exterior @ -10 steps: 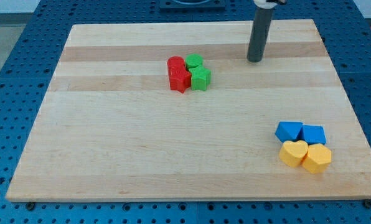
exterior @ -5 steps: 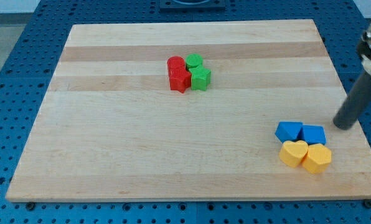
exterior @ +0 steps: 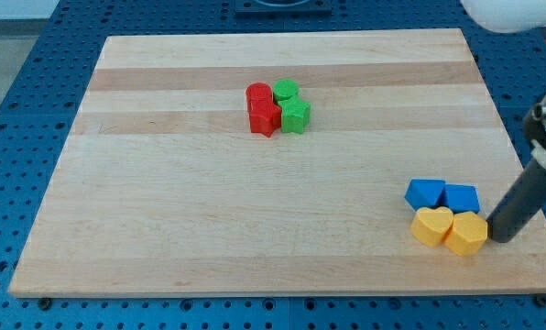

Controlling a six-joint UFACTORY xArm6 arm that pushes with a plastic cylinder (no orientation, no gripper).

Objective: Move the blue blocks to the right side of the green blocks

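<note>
Two blue blocks lie at the view's lower right: a blue block (exterior: 425, 193) with a slanted side and a blue block (exterior: 462, 198) to its right, touching. Two green blocks sit near the top centre: a green rounded block (exterior: 286, 91) and a green star-like block (exterior: 296, 115) just below it. My tip (exterior: 500, 238) is at the lower right, just right of the yellow blocks and below-right of the blue pair, not touching the blue ones.
Two red blocks (exterior: 261, 108) touch the green pair on their left. A yellow heart-like block (exterior: 431, 225) and a yellow hexagonal block (exterior: 466, 234) sit directly below the blue blocks. The board's right edge (exterior: 520, 174) is close to my tip.
My tip has moved from the top centre-right down along the right side to the lower right, beside the yellow blocks. No block has moved.
</note>
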